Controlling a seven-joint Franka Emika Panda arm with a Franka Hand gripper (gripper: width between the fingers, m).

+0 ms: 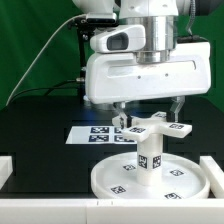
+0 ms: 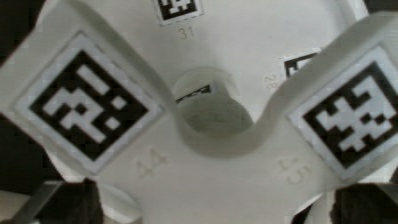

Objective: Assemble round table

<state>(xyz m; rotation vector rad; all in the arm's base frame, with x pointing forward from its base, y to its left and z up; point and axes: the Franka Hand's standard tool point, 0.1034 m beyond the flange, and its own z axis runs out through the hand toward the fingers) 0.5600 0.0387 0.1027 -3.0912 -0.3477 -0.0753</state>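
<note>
The round disc sits on the black counter at lower center of the exterior view, with the post standing upright in its middle and the cross-shaped foot on top. The end effector hangs spread around the foot; it's not gripping. Parts look like light, stiff, slick plastic, so I'd pinch across a flat arm of the cross, not the round post.
</note>
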